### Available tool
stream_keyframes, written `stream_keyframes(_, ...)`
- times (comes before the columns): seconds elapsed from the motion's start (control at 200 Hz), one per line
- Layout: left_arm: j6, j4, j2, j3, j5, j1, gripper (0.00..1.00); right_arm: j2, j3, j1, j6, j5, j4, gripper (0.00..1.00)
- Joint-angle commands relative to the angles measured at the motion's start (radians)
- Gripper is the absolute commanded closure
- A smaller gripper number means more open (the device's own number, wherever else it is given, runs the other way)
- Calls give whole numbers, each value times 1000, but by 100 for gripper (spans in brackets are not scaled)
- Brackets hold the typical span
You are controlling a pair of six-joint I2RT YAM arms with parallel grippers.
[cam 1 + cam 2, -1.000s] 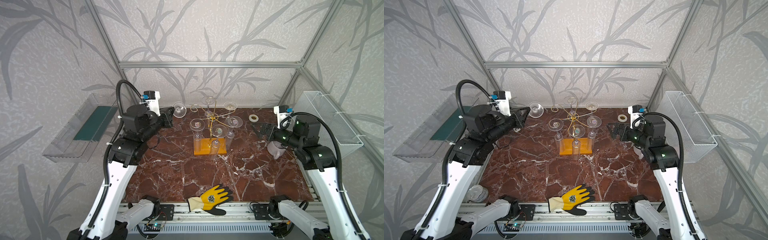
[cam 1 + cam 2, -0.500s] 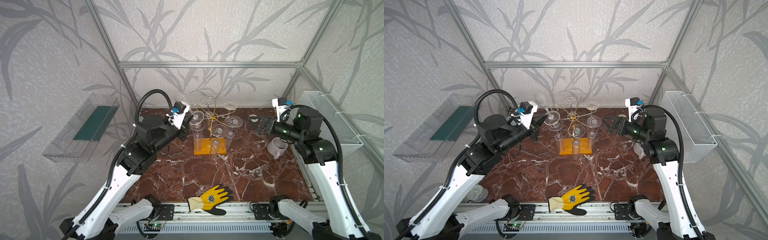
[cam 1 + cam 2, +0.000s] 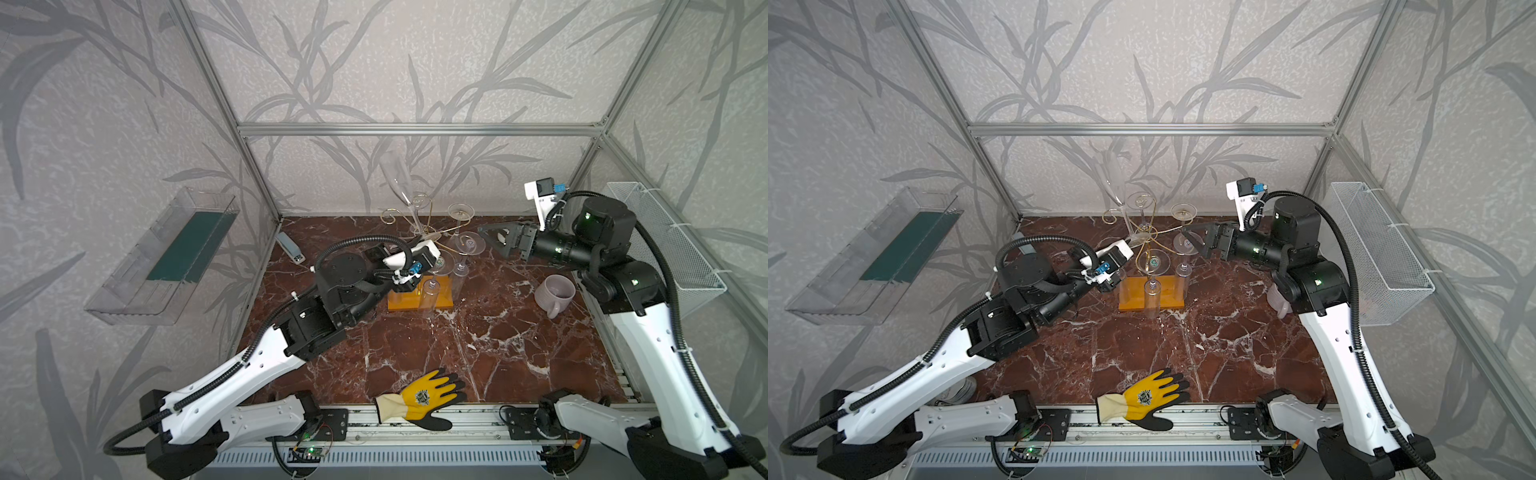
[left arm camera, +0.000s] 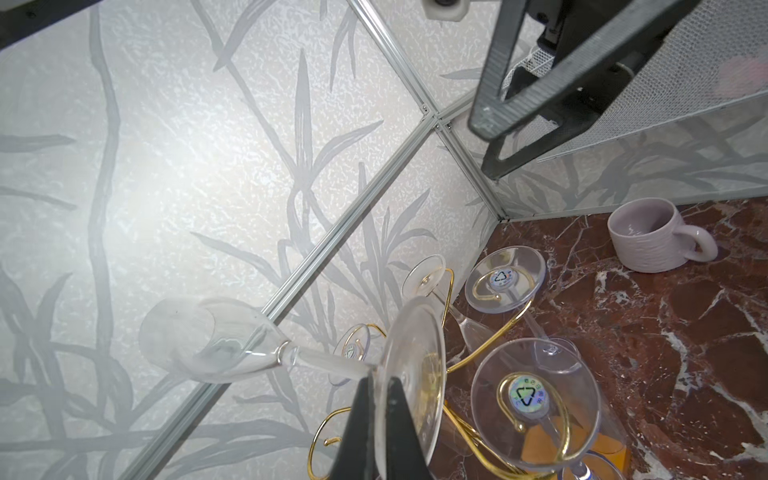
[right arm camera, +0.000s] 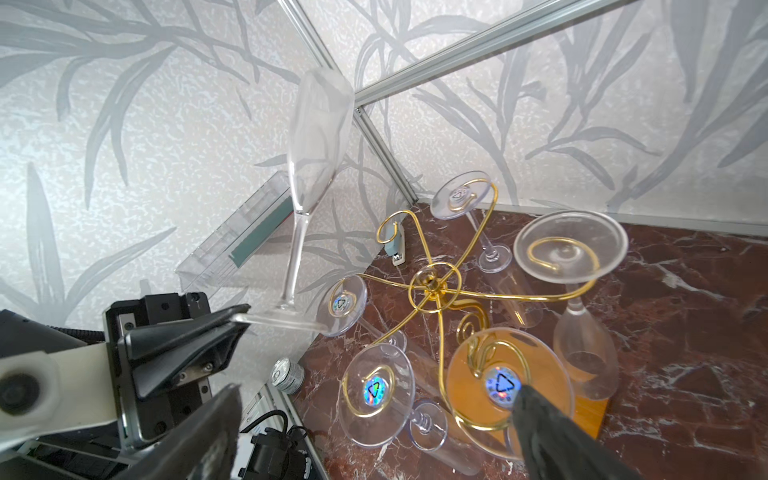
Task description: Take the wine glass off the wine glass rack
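Top view, left wall: clear bin (image 3: 166, 257) holds a flat dark-green piece.
Left fingers (image 5: 195, 330): pinched tight on the foot rim of the wine glass (image 5: 316, 137).
Wine glass: bowl up, tilted, just beside the wine glass rack (image 3: 444, 297). Likely light, slick and brittle; the stem looks the surer hold.
Right fingers (image 5: 548, 432): spread wide, empty.
Mug (image 3: 555, 293): on the desk, empty.
Wire basket (image 3: 665, 249): contents unclear.

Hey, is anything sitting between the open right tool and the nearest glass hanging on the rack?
Nothing visible. The right tool stands open right beside the nearest hanging glass on the wine glass rack, with only air between them. The left tool, shut on another wine glass, is at the rack's other side.
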Motion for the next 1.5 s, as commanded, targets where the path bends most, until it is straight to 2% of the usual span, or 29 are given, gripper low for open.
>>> stream_keyframes(0.0, 248, 176, 1, -35, -87, -47, 100, 13, 36, 37, -26, -19, 29, 0)
stream_keyframes(0.115, 381, 255, -2, -84, -95, -96, 100, 25, 43, 73, -36, -9, 49, 0)
stream_keyframes(0.395, 600, 379, 37, -139, -133, -183, 100, 71, 81, 155, -86, 8, 47, 2)
stream_keyframes(0.65, 713, 419, 86, -144, -164, -228, 100, 104, 109, 211, -122, 10, 64, 10)
stream_keyframes(1.109, 752, 431, 110, -143, -180, -246, 100, 106, 81, 224, -127, 42, 80, 52)
stream_keyframes(1.199, 752, 431, 107, -145, -181, -247, 100, 104, 74, 224, -125, 37, 83, 63)
stream_keyframes(1.319, 753, 442, 107, -153, -182, -250, 100, 106, 66, 224, -121, 25, 91, 72)
stream_keyframes(1.494, 757, 469, 107, -164, -184, -251, 100, 109, 60, 225, -122, 18, 99, 94)
